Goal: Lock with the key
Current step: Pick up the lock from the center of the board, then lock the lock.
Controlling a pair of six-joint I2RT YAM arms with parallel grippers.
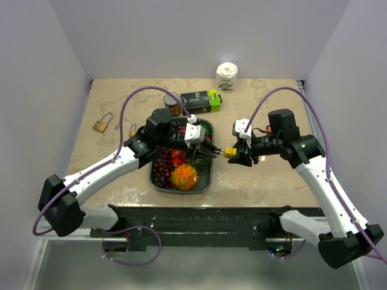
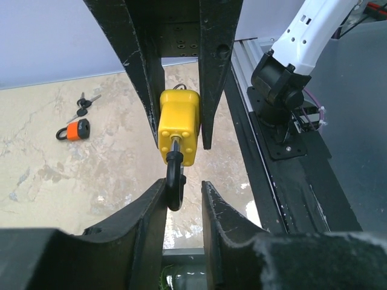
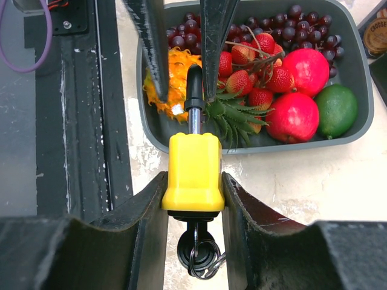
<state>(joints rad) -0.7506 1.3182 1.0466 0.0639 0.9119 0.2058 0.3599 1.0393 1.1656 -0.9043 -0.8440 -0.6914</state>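
here the right arm's fingers are pinching the yellow padlock by its sides above the tabletop, just beside the grey tray, with keys hanging from its base. the left arm's fingers are sitting narrowly spread around its black shackle. the tray is holding grapes, strawberries and a lime.

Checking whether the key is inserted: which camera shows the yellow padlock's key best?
Right wrist: the key and its ring show plainly below the yellow padlock. Left wrist sees the padlock's shackle end, its body hiding the key. Top external shows the padlock only as a small yellow spot; no key discernible.
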